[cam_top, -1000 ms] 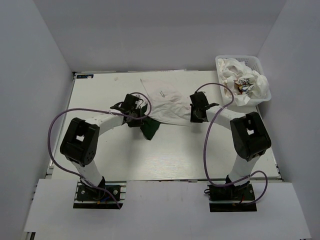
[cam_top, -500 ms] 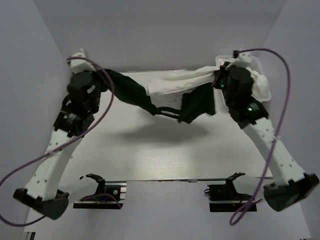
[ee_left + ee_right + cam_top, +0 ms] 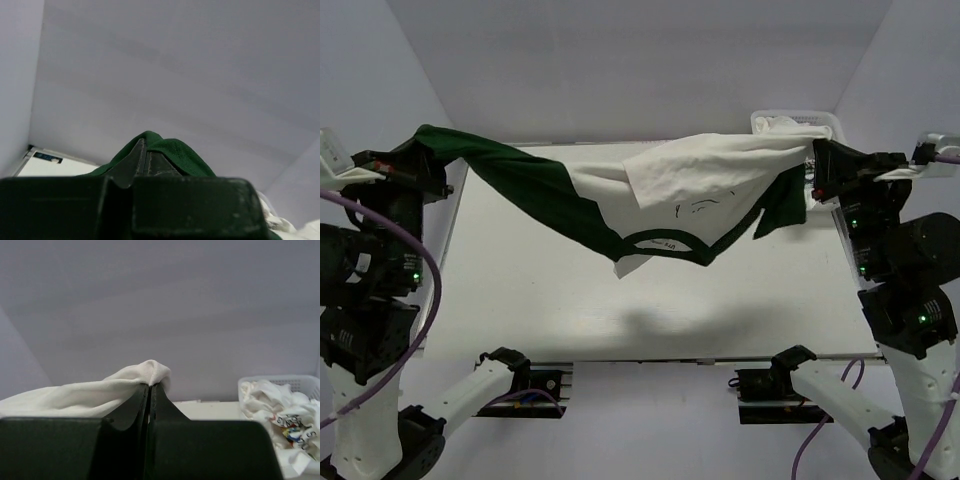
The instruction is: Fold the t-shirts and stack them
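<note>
The left end effector (image 3: 145, 150) is pinching the bunched dark green sleeve (image 3: 510, 175) of a t-shirt (image 3: 680, 185). Its fingers are pressing together on the cloth, and a green fold is peeking out just above the tips in the left wrist view. The right end effector (image 3: 150, 386) is pinching a white part of the same t-shirt. Its fingers are closing tight, while a hump of white cloth is bulging over the tips and trailing away to its left.

The two end effectors are holding well apart, one at each side of the desk (image 3: 520, 290). The t-shirt is hanging stretched between them in the air, casting a soft shadow (image 3: 650, 320) on the desk below. From the left end effector the green sleeve is running inward to where the white body begins. The green-trimmed neck opening (image 3: 665, 245) is sagging lowest, roughly midway between the end effectors. A second green sleeve (image 3: 782, 205) is dangling just beside and below the right end effector. A small black print (image 3: 695, 208) is showing on the white cloth near the middle.

To the right of the right end effector, a white lattice basket (image 3: 305, 382) is sitting with other crumpled t-shirts (image 3: 272, 400) inside, one of them showing a colourful print.
</note>
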You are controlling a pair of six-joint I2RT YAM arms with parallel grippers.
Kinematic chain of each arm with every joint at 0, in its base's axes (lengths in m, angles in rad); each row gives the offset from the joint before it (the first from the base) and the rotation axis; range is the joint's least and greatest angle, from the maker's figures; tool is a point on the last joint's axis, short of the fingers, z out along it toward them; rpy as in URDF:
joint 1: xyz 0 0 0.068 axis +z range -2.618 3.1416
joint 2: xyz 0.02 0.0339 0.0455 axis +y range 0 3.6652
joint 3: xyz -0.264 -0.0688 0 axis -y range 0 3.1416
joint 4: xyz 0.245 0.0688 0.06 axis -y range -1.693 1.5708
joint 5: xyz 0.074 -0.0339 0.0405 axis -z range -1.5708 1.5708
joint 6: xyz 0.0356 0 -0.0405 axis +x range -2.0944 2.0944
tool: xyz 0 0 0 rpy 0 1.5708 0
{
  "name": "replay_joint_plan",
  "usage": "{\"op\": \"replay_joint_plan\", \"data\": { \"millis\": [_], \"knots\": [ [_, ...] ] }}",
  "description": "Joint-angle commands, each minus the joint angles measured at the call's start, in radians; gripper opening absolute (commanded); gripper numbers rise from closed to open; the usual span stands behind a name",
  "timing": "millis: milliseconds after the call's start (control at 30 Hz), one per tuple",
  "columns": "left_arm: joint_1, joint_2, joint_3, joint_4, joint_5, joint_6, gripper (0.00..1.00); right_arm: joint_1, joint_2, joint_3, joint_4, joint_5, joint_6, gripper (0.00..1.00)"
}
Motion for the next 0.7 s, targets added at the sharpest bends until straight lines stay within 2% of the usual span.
{"op": "replay_joint_plan", "data": {
  "millis": [0,133,267,300,367,467,500,567,633,667],
  "knots": [
    [0.009,-0.014,0.019,-0.020,0.110,0.017,0.00,-0.001,-0.024,0.018,0.029,-0.119,0.003,0.00],
    [0.009,-0.014,-0.075,-0.020,0.072,-0.020,0.00,-0.004,-0.021,-0.051,0.016,-0.162,0.070,0.00],
    [0.000,0.060,-0.274,-0.009,0.006,-0.127,0.00,-0.002,0.000,-0.233,0.052,-0.185,0.171,0.00],
    [0.000,0.129,-0.300,-0.009,-0.049,-0.153,0.00,-0.004,0.049,-0.260,0.054,-0.165,0.208,0.00],
    [0.014,0.226,-0.357,0.000,-0.058,-0.169,0.00,-0.004,0.095,-0.333,0.046,-0.101,0.254,0.00],
    [0.034,0.477,-0.357,-0.044,-0.138,-0.226,0.00,-0.007,0.248,-0.364,0.025,-0.043,0.280,0.00],
    [0.051,0.546,-0.339,-0.070,-0.204,-0.274,0.00,-0.014,0.332,-0.363,-0.021,-0.041,0.285,0.00],
    [0.097,0.736,-0.288,-0.116,-0.203,-0.305,0.00,-0.031,0.476,-0.321,-0.047,-0.024,0.288,0.00],
    [0.127,0.843,-0.227,-0.116,-0.165,-0.306,0.00,-0.043,0.608,-0.300,-0.023,-0.007,0.256,0.00],
    [0.143,0.892,-0.198,-0.138,-0.131,-0.306,0.00,-0.065,0.646,-0.229,-0.033,0.002,0.242,0.06]
  ]
}}
